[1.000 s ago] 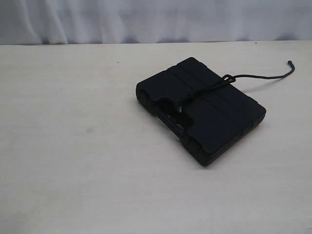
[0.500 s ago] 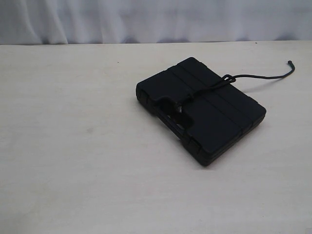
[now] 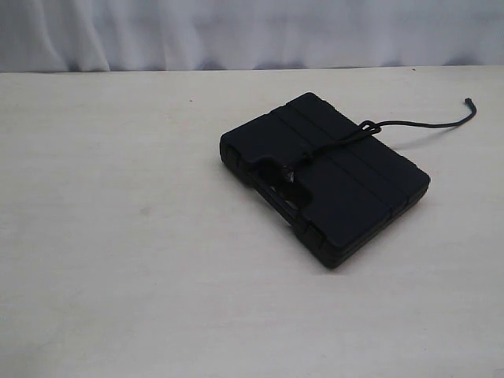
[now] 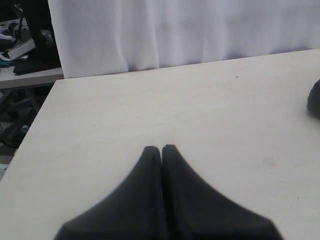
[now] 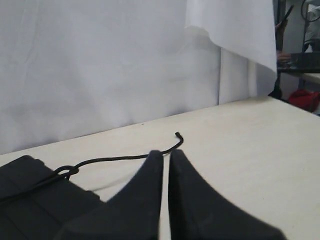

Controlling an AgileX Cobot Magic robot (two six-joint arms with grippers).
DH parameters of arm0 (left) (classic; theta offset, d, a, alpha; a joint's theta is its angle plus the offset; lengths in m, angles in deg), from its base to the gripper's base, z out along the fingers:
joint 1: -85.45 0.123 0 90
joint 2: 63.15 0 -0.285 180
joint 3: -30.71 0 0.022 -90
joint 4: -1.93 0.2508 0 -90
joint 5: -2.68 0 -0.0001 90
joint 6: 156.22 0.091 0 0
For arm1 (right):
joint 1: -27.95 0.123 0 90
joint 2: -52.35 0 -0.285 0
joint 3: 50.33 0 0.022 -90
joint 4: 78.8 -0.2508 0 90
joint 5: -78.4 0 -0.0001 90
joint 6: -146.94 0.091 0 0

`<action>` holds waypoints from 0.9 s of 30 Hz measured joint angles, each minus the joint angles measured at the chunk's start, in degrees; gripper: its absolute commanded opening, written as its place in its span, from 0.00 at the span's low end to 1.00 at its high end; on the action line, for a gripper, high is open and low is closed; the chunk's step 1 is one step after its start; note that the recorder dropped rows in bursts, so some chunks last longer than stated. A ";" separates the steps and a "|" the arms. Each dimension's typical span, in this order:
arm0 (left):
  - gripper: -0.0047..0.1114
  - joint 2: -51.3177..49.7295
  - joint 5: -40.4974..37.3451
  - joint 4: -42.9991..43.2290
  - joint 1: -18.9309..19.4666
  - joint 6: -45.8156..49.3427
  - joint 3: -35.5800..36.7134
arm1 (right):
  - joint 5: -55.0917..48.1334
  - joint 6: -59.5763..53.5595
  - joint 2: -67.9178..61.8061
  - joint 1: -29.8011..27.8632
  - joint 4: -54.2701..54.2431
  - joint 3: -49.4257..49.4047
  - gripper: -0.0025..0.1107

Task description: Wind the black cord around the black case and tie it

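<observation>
Hovering above the table (image 3: 118,236), left gripper (image 4: 161,148) and right gripper (image 5: 166,154) both sit closed, empty; black case (image 3: 327,177) lies flat right of centre, black cord (image 3: 417,124) across its lid, free end trailing off. Exterior view shows the whole case; left wrist view only its edge.

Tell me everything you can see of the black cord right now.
The black cord is thin, matte string. It lies across the black case from its handle slot to a small knot at the case's edge, then trails loose over the table, curving to a blunt tip. Nothing else touches it.
</observation>
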 measured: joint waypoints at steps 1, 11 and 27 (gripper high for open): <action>0.04 0.00 0.00 0.00 0.00 0.00 0.00 | 1.58 6.51 0.00 0.00 7.45 0.00 0.06; 0.04 0.00 0.00 0.00 0.00 0.00 0.00 | -4.56 12.08 0.00 1.93 23.28 0.00 0.06; 0.04 0.00 0.00 0.00 0.00 0.00 0.00 | -12.02 11.27 0.00 18.84 23.89 0.00 0.06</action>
